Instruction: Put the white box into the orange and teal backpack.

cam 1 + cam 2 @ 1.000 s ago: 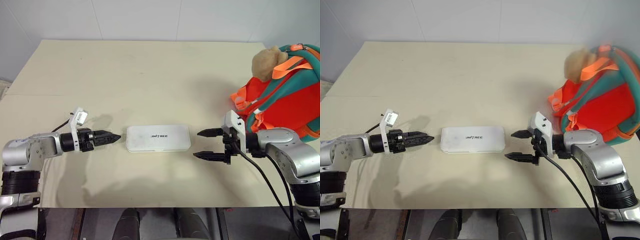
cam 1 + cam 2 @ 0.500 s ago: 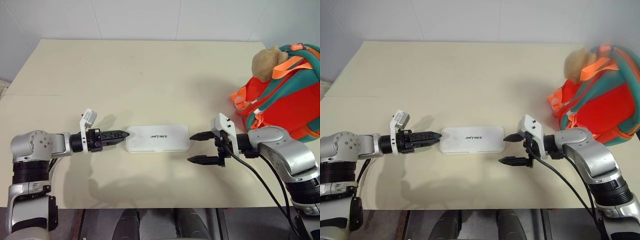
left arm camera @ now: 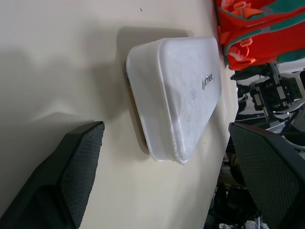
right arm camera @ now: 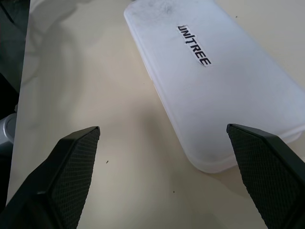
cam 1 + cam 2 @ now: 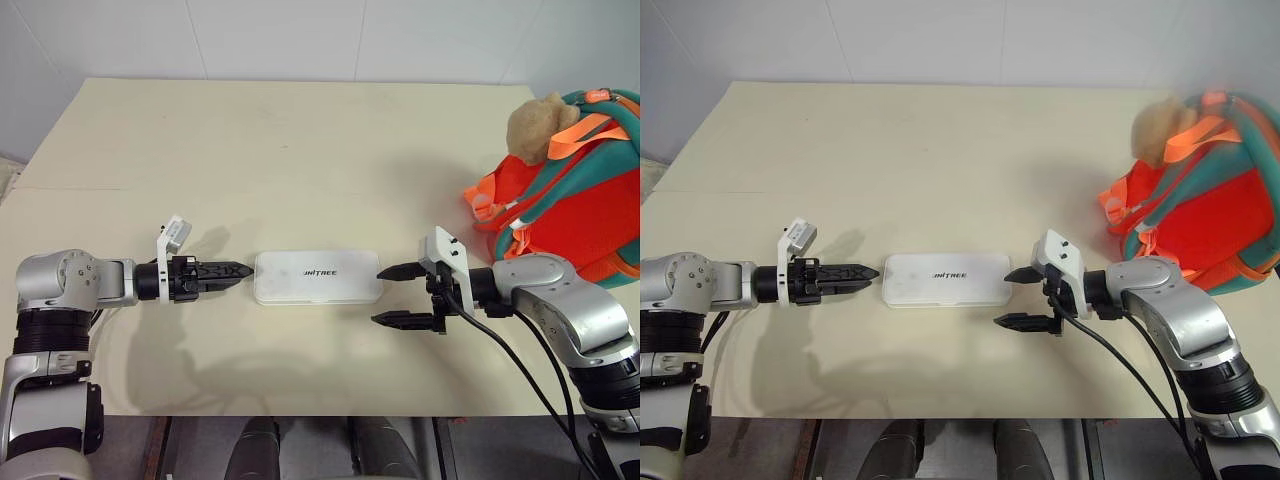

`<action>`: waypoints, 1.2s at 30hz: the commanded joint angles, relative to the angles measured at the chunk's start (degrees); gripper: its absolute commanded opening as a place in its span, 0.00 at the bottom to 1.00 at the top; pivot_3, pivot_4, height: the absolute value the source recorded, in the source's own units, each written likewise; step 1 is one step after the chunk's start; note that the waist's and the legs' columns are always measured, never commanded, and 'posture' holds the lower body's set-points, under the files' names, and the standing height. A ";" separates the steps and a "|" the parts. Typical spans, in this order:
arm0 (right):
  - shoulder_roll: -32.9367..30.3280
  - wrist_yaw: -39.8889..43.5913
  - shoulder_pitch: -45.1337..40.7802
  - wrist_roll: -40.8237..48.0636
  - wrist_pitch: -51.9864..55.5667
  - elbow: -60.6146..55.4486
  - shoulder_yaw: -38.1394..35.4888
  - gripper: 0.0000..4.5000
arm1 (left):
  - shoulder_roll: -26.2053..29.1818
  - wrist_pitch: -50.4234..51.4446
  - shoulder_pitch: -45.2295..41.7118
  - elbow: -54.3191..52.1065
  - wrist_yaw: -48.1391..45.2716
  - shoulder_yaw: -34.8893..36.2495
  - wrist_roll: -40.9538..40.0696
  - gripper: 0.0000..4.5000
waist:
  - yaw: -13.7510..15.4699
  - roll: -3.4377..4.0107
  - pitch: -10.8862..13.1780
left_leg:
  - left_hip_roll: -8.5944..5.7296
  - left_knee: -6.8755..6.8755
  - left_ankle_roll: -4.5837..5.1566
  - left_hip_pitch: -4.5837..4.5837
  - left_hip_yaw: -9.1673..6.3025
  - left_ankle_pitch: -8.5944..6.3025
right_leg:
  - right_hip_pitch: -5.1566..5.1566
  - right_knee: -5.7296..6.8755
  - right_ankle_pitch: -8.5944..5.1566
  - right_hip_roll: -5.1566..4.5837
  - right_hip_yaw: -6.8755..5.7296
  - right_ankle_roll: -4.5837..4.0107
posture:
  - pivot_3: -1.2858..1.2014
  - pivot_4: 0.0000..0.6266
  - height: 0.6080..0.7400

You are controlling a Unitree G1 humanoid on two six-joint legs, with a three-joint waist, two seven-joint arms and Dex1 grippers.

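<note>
Flat white rounded-corner plastic box (image 5: 318, 277) lying on beige desk (image 5: 300, 150) between left claw (image 5: 232, 270) and right claw (image 5: 392, 295), both spread wide, grasping nothing.

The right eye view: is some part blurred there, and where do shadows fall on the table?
In the right eye view the plush toy and the top of the orange and teal backpack look smeared; the left eye view shows them sharp. Soft shadows lie on the table under both arms. In the left wrist view a dark shadow borders the white box.
</note>
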 commanded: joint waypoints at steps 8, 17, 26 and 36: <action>0.07 -0.56 0.67 2.59 0.49 -3.13 -1.12 1.00 | -7.46 5.37 0.95 3.22 2.90 1.21 0.05 0.99 | 0.90 0.02 -0.01 | -0.02 0.01 0.00 0.01 0.00 0.00 | 0.02 -0.02 0.00 -0.01 0.00 0.00 | 0.52 0.24 1.00; 0.93 -1.32 0.64 3.02 0.28 -3.57 -0.89 1.00 | -10.90 7.32 0.70 3.16 3.48 2.89 -0.57 0.99 | 1.30 0.02 -0.03 | -0.05 0.07 0.00 0.02 0.00 0.00 | 0.07 -0.02 0.01 -0.04 -0.01 0.01 | 0.52 0.24 1.00; 2.67 -2.22 0.55 3.34 -0.15 -3.68 -0.69 1.00 | -13.94 7.62 0.21 3.85 4.65 4.65 -0.45 0.99 | 1.37 0.03 -0.04 | -0.07 0.08 0.00 0.02 -0.01 0.00 | 0.09 -0.03 0.01 -0.06 -0.01 0.03 | 0.52 0.24 1.00; -0.50 -2.71 1.22 4.32 3.17 -4.69 -2.92 1.00 | -13.32 6.75 1.02 3.44 4.93 5.14 0.16 0.99 | 1.32 0.03 -0.04 | -0.07 0.08 0.00 0.03 -0.01 0.00 | 0.09 -0.04 0.02 -0.06 -0.01 0.03 | 0.52 0.24 1.00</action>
